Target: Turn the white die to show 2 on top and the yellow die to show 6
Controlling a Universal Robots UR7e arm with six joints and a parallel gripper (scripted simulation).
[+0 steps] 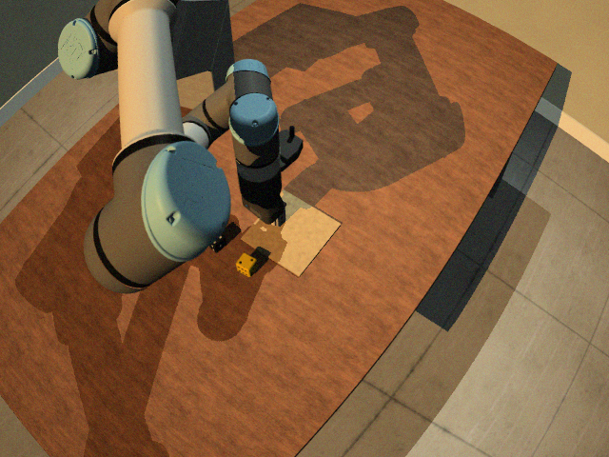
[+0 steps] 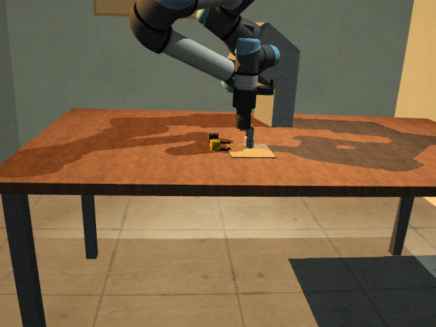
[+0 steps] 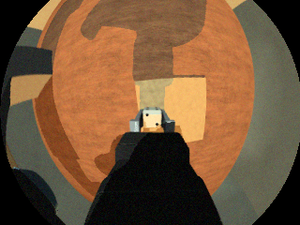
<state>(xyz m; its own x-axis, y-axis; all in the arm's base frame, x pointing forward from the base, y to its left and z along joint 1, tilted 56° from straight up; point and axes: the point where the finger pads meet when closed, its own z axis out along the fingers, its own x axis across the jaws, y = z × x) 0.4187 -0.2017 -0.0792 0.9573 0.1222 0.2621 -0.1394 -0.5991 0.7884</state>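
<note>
Nearest the front edge of the counter [image 2: 140, 169] lies the tan mat [image 2: 257, 153], flat, with bare wood on every side. There is ample room for the arm in front and to the right, and no edge is close enough to threaten a die.

The yellow die [image 1: 245, 264] sits just off the mat's left corner, on the wood and not on the mat, so it needs both a turn and a move. Like the others, it is a small, hard, light cube (smooth faces, probably a bit slick). It is best pinched squarely on two opposite flat faces rather than across corners, where it could twist out.

Next comes the tool [image 2: 249, 140], pointing straight down over the mat's rear-left part. Its fingers stand at a middling width on either side of the white die [image 3: 150, 119], and I judge they are gripping it. Whether the die rests on the mat or hangs just above it is hard to tell, but two dark pips can be read on its face between the fingers.

Behind the yellow die, near it but apart, the black die [image 1: 224, 237] sits half under the arm's elbow. It is the one obstacle to steer around.
</note>
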